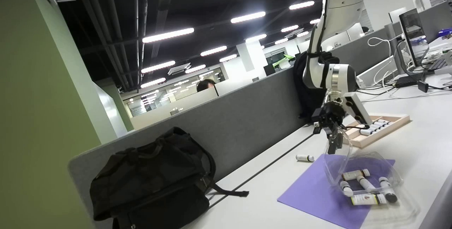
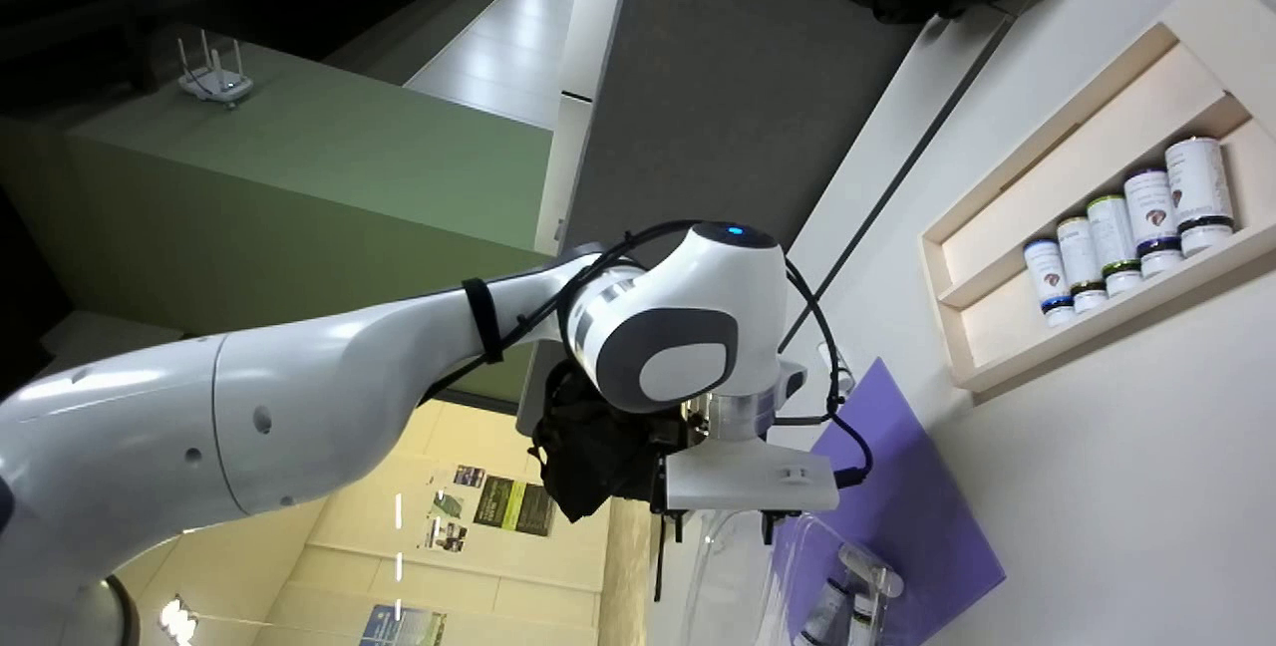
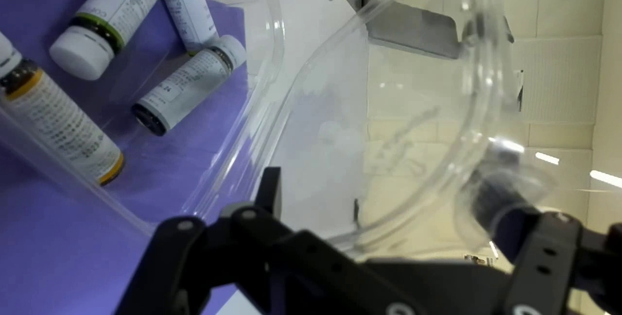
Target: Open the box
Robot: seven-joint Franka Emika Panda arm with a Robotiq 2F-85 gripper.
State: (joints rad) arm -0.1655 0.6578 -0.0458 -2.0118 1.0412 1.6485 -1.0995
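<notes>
On the counter, partly over a purple sheet: clear plastic box, lid raised. Also: wooden tray, partly behind robot wrist; black backpack, cut off below. Tool: spread wide at lid, apparently clamping nothing. Bottles: five boxed, five in tray, one loose.

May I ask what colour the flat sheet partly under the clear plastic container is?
The sheet is purple, clearest in an exterior view.

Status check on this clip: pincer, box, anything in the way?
Pincer open at the raised lid, contact unclear. See-through plastic box open. No obvious obstruction to the lid.
</notes>
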